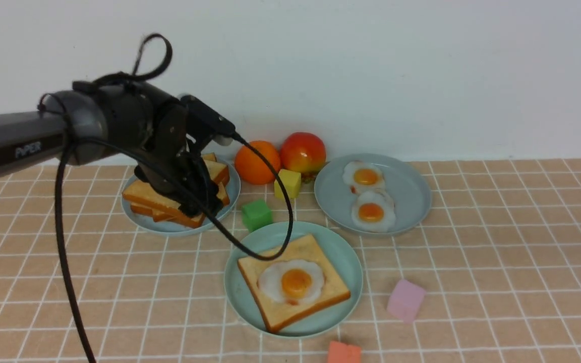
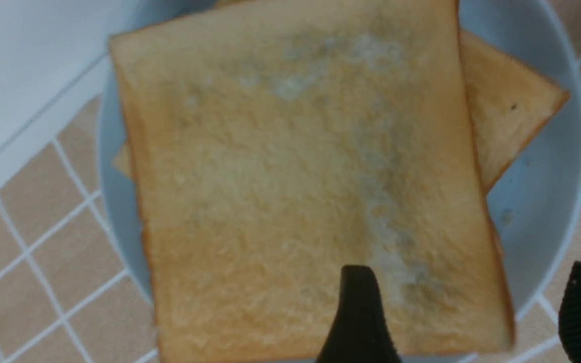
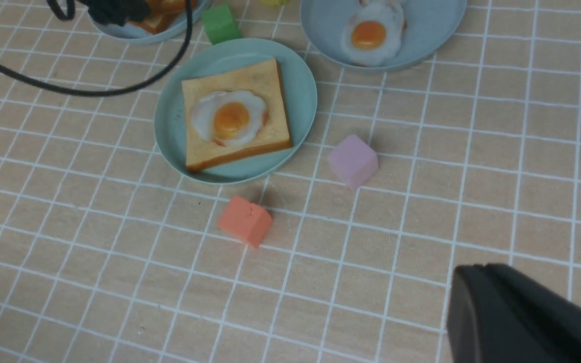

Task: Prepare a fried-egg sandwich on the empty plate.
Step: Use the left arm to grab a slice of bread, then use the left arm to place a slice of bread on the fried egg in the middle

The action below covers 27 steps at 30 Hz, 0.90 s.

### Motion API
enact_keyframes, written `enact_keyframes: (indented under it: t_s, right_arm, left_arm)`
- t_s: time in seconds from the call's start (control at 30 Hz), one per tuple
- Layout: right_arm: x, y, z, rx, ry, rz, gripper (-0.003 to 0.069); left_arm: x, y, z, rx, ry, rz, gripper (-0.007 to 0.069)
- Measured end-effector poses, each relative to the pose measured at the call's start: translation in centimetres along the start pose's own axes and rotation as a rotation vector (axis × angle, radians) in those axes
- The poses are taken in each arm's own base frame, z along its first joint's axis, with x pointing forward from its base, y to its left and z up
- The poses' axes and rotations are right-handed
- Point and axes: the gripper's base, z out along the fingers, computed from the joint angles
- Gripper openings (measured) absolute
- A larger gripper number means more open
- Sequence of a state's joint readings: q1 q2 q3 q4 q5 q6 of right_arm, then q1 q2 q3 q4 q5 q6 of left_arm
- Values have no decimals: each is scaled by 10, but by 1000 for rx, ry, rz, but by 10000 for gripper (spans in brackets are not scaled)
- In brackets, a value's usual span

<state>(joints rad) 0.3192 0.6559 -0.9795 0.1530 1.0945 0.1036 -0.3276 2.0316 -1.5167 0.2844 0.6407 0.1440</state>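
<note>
Sandwich half-built: mint plate (image 1: 346, 252) holds bottom toast slice (image 1: 303, 249) with fried egg (image 1: 295, 282) on it, and the top slice is not yet placed. Left gripper (image 1: 197, 199) hangs over toast stack (image 1: 144, 194), jaws spread, nothing held. Right gripper (image 3: 512, 312) clenched, empty.

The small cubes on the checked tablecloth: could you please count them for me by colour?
Small matte green cube: 1
Small matte yellow cube: 1
Small matte pink cube: 1
Small matte coral-orange cube: 1
Total: 4
</note>
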Motion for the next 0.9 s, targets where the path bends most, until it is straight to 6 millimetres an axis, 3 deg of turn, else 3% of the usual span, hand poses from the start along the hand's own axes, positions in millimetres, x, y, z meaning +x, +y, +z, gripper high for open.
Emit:
enact_keyframes:
  t_s: [0.1, 0.27, 0.43, 0.47, 0.5, 0.6, 0.73, 0.87, 0.9]
  right_arm:
    - [0, 0, 0, 0, -3, 0, 20]
    - [-1, 0, 0, -1, -6, 0, 22]
    - [0, 1, 1, -11, -3, 6, 27]
    - [0, 1, 1, -12, -3, 6, 27]
    - [0, 1, 1, -13, -2, 8, 30]
    - [0, 1, 1, -13, -1, 8, 33]
    - [0, 1, 1, -13, 0, 8, 36]
    - [1, 1, 1, -13, 4, 8, 40]
    - [1, 1, 1, -13, 4, 8, 40]
  left_arm:
    - [4, -3, 14, -4, 31, 30, 507]
    - [3, -1, 16, -28, 30, 45, 484]
    - [3, 0, 16, -38, 29, -2, 303]
    - [3, 0, 16, -38, 29, -1, 303]
    - [3, 0, 16, -42, 31, 0, 205]
    - [3, 1, 14, -45, 33, 3, 143]
    - [0, 5, -3, -55, 18, -12, 143]
    - [-7, 12, -44, -73, -34, -45, 142]
    - [-7, 12, -47, -75, -36, -46, 142]
